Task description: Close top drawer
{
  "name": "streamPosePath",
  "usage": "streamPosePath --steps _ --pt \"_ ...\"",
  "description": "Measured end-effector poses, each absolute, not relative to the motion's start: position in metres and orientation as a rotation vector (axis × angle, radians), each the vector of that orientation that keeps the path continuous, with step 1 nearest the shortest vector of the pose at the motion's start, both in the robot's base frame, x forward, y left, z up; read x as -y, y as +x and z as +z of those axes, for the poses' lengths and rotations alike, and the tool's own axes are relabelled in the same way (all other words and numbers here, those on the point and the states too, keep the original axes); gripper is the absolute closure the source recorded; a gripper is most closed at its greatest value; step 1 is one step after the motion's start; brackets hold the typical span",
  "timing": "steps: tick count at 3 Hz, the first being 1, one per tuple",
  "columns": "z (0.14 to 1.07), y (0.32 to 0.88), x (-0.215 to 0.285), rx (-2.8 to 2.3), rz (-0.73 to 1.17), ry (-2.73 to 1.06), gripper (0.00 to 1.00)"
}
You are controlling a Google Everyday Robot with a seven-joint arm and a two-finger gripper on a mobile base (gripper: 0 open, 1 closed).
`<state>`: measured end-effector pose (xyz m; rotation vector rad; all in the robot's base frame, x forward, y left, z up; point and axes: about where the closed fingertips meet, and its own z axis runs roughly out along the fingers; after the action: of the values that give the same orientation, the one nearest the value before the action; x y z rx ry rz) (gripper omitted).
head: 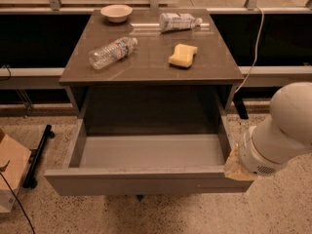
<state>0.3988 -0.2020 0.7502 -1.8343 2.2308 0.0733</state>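
The top drawer (pixel 146 181) is pulled far out of the grey cabinet, and the inside that shows is empty. Its plain flat front panel faces me at the bottom of the camera view. My gripper (pixel 235 168) is at the end of the white arm (pixel 280 135) on the right. It sits right at the drawer's front right corner, level with the top edge of the panel. Only its yellowish tip shows there, and the arm hides the rest.
The cabinet top (pixel 151 67) holds a bowl (pixel 116 12), a clear bottle (pixel 112 52) lying down, a second bottle (pixel 178 21) lying down and a yellow sponge (pixel 183 55). A cardboard box (pixel 9 172) and a black stand (pixel 38 155) are on the floor at left. A cable (pixel 254 52) hangs at right.
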Motion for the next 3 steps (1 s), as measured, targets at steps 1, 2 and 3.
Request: streamPosePath --steps 1,2,3 --pt "0.716 0.396 0.208 -2.260 0.130 -1.798 1.00" --pt "0.688 0.399 0.212 -2.290 0.183 -1.764 1.00" --pt "0.657 0.425 0.214 -2.310 0.244 -1.730 1.00"
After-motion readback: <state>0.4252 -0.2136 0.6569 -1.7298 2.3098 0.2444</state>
